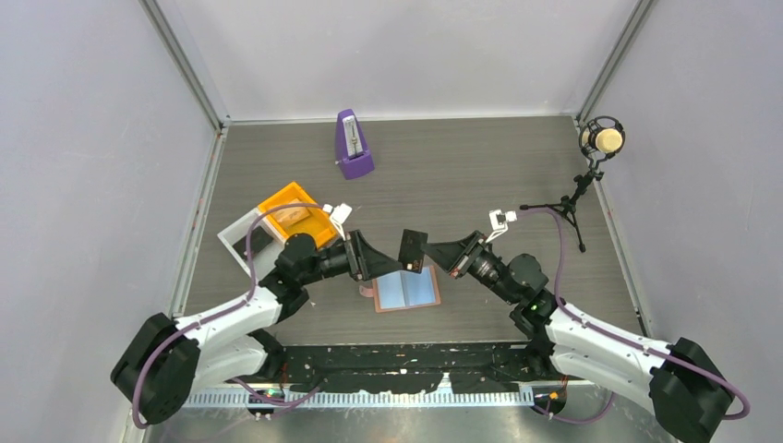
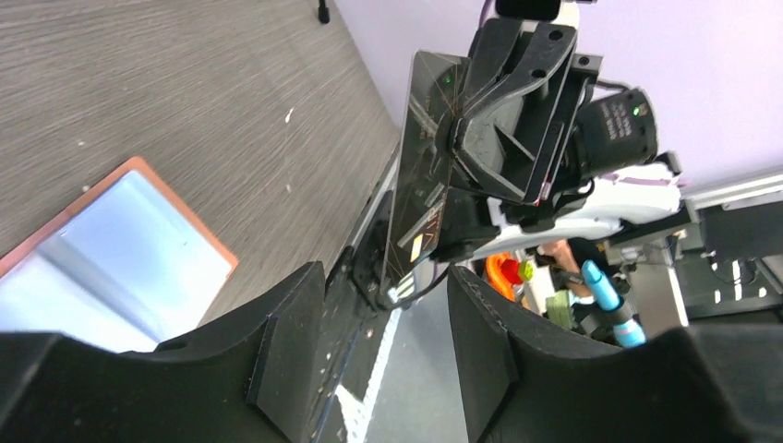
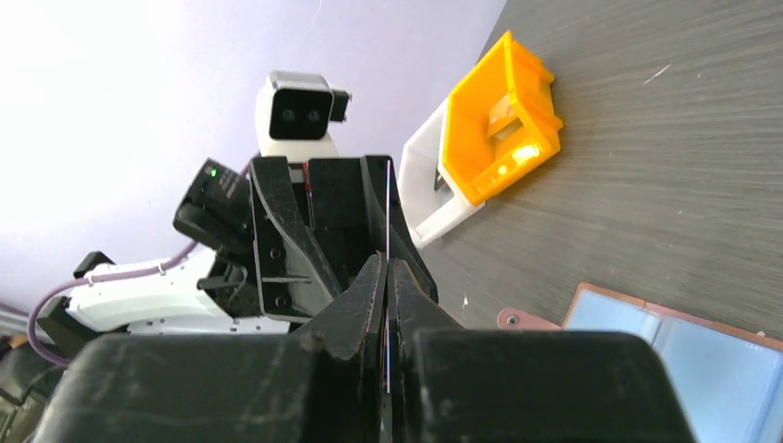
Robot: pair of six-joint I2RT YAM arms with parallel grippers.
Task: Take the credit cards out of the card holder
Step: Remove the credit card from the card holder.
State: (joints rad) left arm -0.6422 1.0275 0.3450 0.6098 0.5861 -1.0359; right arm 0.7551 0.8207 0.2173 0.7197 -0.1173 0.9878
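Note:
The card holder [image 1: 407,290] lies spread open on the table, blue-grey inner faces up with a salmon rim. It also shows in the left wrist view [image 2: 120,242] and in the right wrist view [image 3: 679,340], with its side tab [image 3: 522,320]. My right gripper [image 1: 427,251] is shut on a dark credit card [image 1: 413,249] and holds it flat above the holder's far edge. The card shows broadside in the left wrist view [image 2: 426,175] and edge-on between the shut fingers in the right wrist view [image 3: 388,221]. My left gripper [image 1: 377,258] is open and empty, facing the card just to its left.
An orange tray [image 1: 294,212] on a white base [image 1: 242,235] stands at the left, with a dark flat piece [image 1: 259,242] on the base. A purple metronome [image 1: 354,146] stands at the back. A microphone on a small tripod [image 1: 600,140] stands at the back right.

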